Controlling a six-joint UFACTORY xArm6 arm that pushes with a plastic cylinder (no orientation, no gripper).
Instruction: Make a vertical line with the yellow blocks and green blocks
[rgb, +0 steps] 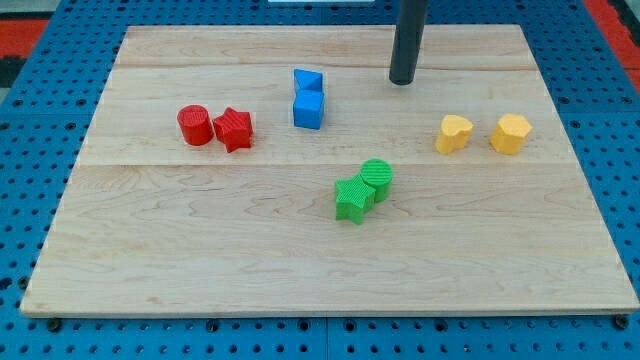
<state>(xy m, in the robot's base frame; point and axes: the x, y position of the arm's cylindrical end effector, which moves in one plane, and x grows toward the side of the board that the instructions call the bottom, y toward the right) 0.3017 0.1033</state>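
Near the view's top, right of centre, my tip (403, 80) rests on the wooden surface (200, 250), well apart from every block — no pincer exists on this rod. Nothing looks lined up yet: the yellow heart block (453, 133) and yellow hexagon block (510, 133) sit side by side at the right, while the green star block (352, 198) touches the green cylinder (377, 179) near centre. Likely next: swinging behind a yellow block to push it leftward toward the greens.

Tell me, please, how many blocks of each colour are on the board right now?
Red: 2, a cylinder and a star
Blue: 2, a triangle and a cube
Green: 2, a star and a cylinder
Yellow: 2, a heart and a hexagon
Total: 8
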